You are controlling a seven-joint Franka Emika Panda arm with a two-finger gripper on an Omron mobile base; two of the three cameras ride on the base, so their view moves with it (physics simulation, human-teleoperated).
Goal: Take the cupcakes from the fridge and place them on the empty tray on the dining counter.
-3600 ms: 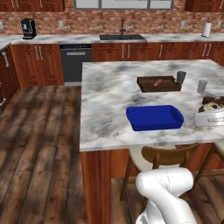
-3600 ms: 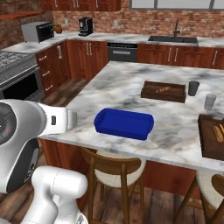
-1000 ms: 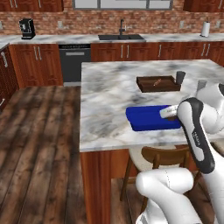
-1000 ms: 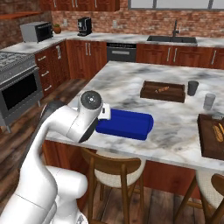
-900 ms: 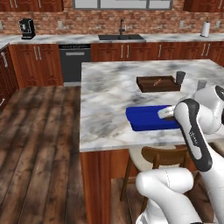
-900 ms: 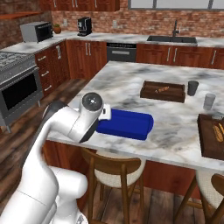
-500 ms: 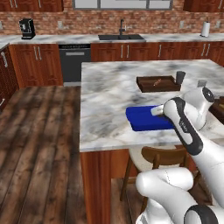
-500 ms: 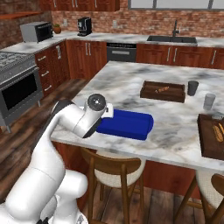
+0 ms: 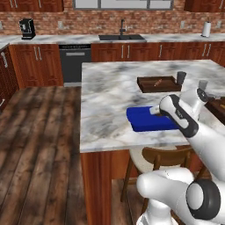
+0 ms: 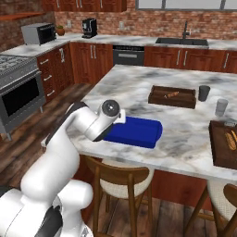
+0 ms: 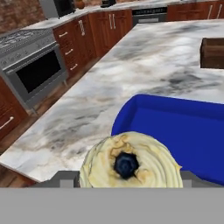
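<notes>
A cupcake (image 11: 146, 162) with pale tan frosting and a dark berry at its centre sits between my gripper's (image 11: 130, 178) fingers, which are shut on it. The hand (image 10: 119, 115) hovers at the near left corner of the bright blue tray (image 10: 139, 132), just above its rim. The tray (image 9: 144, 119) lies near the front edge of the marble dining counter (image 9: 110, 88) and its floor (image 11: 183, 127) looks bare. In the left base view my forearm covers the tray's right end. The fridge is out of view.
A dark wooden tray (image 10: 171, 96) stands behind the blue one, with a dark cup (image 10: 203, 92) and a glass (image 10: 221, 107) to its right. Another wooden tray (image 10: 224, 143) lies at the counter's right end. Chairs (image 10: 120, 180) tuck under the front edge. A stove (image 11: 30, 57) stands left.
The arm has swung up from a folded pose and reached out over the counter. In the last second the hand has moved closer to the blue tray's near left corner, cupcake still held.
</notes>
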